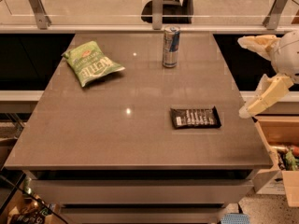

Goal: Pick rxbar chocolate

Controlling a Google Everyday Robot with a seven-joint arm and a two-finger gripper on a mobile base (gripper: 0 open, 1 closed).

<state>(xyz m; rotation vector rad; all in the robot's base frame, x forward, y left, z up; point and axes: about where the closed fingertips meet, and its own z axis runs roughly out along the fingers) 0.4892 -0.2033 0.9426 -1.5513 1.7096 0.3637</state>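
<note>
The rxbar chocolate is a flat black wrapper with white lettering, lying on the right half of the grey table, near its right edge. My gripper enters from the right edge of the view, beyond the table's right side and to the right of the bar. It is open and empty, with one cream finger high and the other low. It does not touch the bar.
A green crinkled chip bag lies at the far left. A tall silver-and-blue drink can stands at the far middle. A glass railing with metal posts runs behind the table. Boxes with clutter sit at the lower right.
</note>
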